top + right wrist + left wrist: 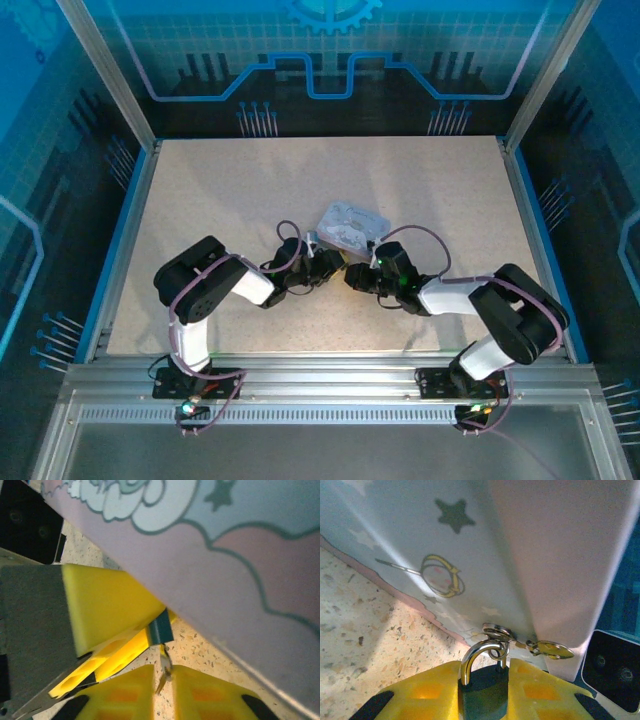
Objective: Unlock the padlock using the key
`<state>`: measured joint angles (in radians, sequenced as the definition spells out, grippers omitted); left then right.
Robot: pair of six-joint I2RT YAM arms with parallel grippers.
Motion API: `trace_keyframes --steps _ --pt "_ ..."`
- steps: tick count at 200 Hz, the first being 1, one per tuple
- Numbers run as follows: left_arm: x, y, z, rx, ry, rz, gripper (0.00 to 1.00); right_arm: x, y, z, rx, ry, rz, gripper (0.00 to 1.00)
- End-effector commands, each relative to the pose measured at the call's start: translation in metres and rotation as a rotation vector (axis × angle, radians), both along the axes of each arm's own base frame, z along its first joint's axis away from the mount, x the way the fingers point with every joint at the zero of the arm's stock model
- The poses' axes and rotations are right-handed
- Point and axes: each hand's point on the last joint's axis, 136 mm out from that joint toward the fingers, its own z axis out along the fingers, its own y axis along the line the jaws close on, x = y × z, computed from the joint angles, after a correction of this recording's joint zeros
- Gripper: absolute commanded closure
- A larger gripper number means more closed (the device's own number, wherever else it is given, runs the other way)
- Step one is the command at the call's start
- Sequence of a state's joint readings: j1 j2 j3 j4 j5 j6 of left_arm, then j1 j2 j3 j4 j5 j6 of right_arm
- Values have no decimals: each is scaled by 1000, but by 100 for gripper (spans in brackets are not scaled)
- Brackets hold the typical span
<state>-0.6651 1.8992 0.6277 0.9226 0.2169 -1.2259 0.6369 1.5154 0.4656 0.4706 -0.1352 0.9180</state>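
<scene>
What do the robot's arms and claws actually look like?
The left arm and right arm have bulky black joints joined by white tubular links, with thin purplish cables looping alongside. A green light glows on the right arm. The left end effector and right end effector each carry two chunky yellow fingers with shallow recessed pockets.

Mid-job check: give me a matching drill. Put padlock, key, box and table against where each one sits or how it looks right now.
Things:
1. padlock
2. key
3. box
4. table

States:
A. speckled beige
B. in the keyhole, between the parted fingers of the right gripper
C. pale blue and pink, cartoon-printed
D. clamped between the fingers of the left gripper

Pairs: 1-D, 2-B, 3-C, 4-A
</scene>
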Motion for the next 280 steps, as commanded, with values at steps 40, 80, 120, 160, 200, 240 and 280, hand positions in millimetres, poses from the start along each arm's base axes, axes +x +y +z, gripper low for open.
trace_keyframes --steps 40,80,120,160,200,240,280 --pt "8 -9 17 -36 -50 -2 98 -9 -17 0 -101 -42 6 70" --pt "8 -9 20 -41 -55 -2 100 -8 -37 13 -228 -126 19 58" --pt "7 -8 22 -40 -57 -6 100 -2 -52 69 -387 -408 117 44" --pt "7 -7 27 -53 -56 -3 100 -27 -35 148 -453 -884 365 27" --pt "6 -7 30 -66 -51 -4 100 -63 -28 149 -766 -1261 641 24" --pt "5 -4 34 -68 -57 1 100 -70 -42 92 -1257 -1317 902 15" --pt "6 -6 38 -81 -49 -6 100 -60 -36 63 -1401 -1319 957 23"
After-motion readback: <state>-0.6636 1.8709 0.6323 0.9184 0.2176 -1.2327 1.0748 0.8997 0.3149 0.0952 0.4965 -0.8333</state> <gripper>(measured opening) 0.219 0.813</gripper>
